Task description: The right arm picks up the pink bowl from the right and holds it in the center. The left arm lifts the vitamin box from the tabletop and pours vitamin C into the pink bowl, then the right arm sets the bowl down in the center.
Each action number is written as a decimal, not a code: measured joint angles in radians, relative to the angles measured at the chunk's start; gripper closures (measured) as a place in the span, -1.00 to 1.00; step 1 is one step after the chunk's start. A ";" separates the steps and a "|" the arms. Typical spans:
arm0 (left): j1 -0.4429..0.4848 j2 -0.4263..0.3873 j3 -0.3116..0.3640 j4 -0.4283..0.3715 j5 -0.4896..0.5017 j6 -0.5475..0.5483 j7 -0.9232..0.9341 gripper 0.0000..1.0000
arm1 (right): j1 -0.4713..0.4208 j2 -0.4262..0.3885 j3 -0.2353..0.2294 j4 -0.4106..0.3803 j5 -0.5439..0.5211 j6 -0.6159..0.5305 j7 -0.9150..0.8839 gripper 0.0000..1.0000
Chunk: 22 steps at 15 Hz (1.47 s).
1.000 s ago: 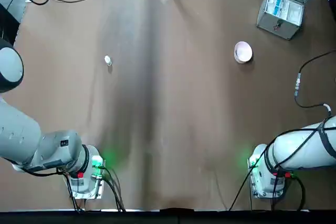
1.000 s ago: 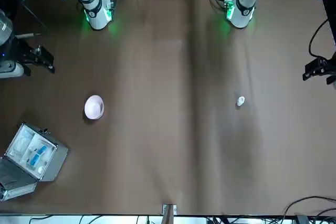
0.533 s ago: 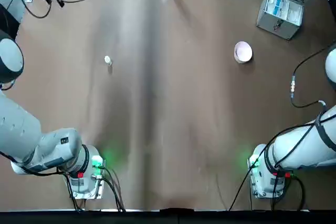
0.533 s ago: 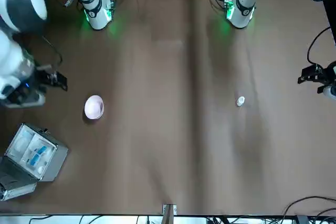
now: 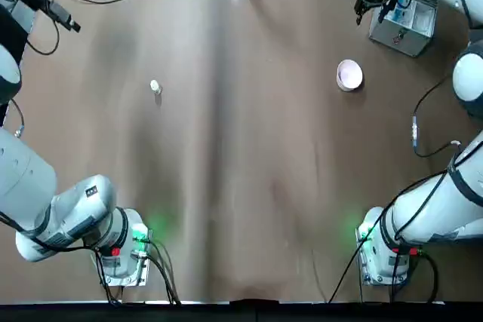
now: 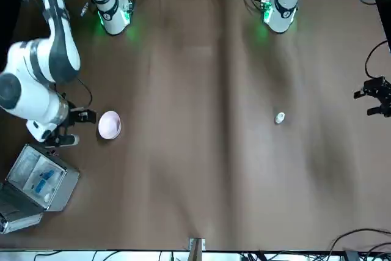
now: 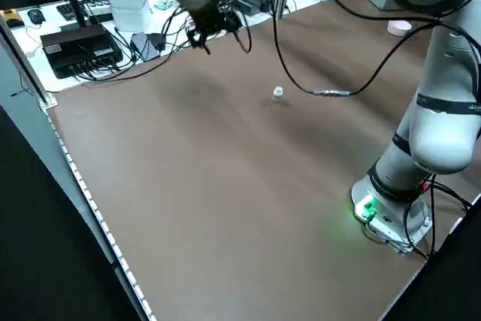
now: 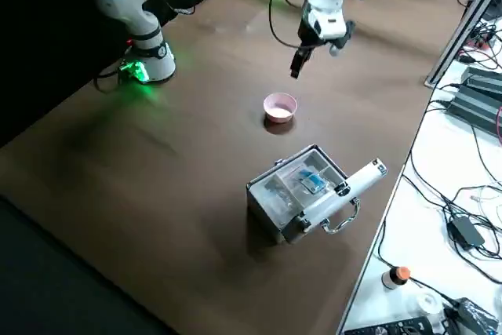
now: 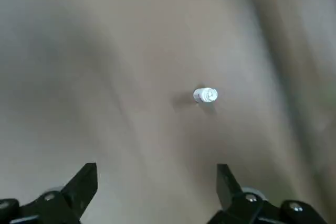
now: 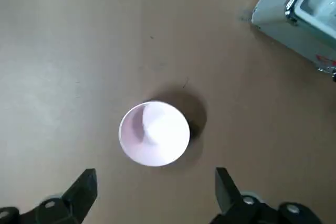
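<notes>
The pink bowl (image 5: 349,75) sat upright on the tabletop (image 5: 241,171) in the upper right of the top view, empty and showing a whitish inside. It looked light, stiff and thin-walled, probably smooth enough to slide if nudged, so the rim seemed the sensible place to take hold, one finger inside and one outside; a pinch across the whole bowl looked too wide for the fingers. The right gripper (image 10: 152,192) hung above and just to the far side of it, fingers spread wide apart and holding nothing, with the bowl lying ahead of the gap in the right wrist view. Nothing had been lifted.

The vitamin box (image 5: 155,87) stood in the upper left part of the top view, well apart from the bowl. It was tiny, most likely very light and easy to tip or knock away, so a careful squeeze across its round sides would suit it best. The left gripper (image 9: 156,190) was high near the upper left corner of the top view, well away from the box, fingers likewise apart and empty.

A grey case (image 5: 404,20) lay open near the upper right corner, just beyond the bowl.
</notes>
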 joint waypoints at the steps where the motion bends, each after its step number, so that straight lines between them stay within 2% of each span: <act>1: 0.011 0.021 0.000 0.000 -0.031 0.000 0.062 -1.00 | -0.011 0.020 -0.001 -0.017 0.000 0.043 -0.001 -0.98; 4: 0.011 0.082 -0.005 -0.002 -0.123 -0.030 0.240 -1.00 | -0.057 0.075 -0.003 -0.077 0.000 0.158 -0.001 -0.97; 8: 0.025 0.208 -0.004 -0.006 -0.254 -0.063 0.493 -1.00 | -0.090 0.139 -0.003 -0.112 0.000 0.186 -0.004 -0.94; 12: 0.030 0.332 -0.011 -0.008 -0.342 -0.075 0.764 -1.00 | -0.073 0.164 0.004 -0.135 0.001 0.193 -0.004 -0.67; 13: 0.029 0.354 -0.016 -0.010 -0.355 -0.081 0.841 -1.00 | -0.064 0.170 0.005 -0.137 0.001 0.194 -0.004 -0.67; 15: 0.029 0.385 -0.019 -0.022 -0.371 -0.098 1.016 -1.00 | -0.056 0.179 0.005 -0.141 0.001 0.194 -0.004 -0.35; 17: 0.029 0.414 -0.019 -0.041 -0.396 -0.135 1.207 -1.00 | -0.057 0.181 0.003 -0.152 0.001 0.195 -0.004 -0.25; 18: 0.029 0.431 -0.020 -0.049 -0.400 -0.157 1.277 -1.00 | -0.058 0.182 0.002 -0.156 0.001 0.196 -0.004 -0.08; 20: 0.026 0.475 -0.021 -0.056 -0.402 -0.177 1.383 -1.00 | -0.059 0.183 0.000 -0.160 0.001 0.196 -0.004 0.00; 21: 0.023 0.497 -0.023 -0.056 -0.404 -0.178 1.418 -1.00 | -0.060 0.183 0.000 -0.160 0.001 0.195 -0.004 0.15; 22: 0.020 0.516 -0.024 -0.055 -0.404 -0.178 1.440 -1.00 | -0.061 0.184 0.000 -0.161 0.001 0.195 -0.004 0.15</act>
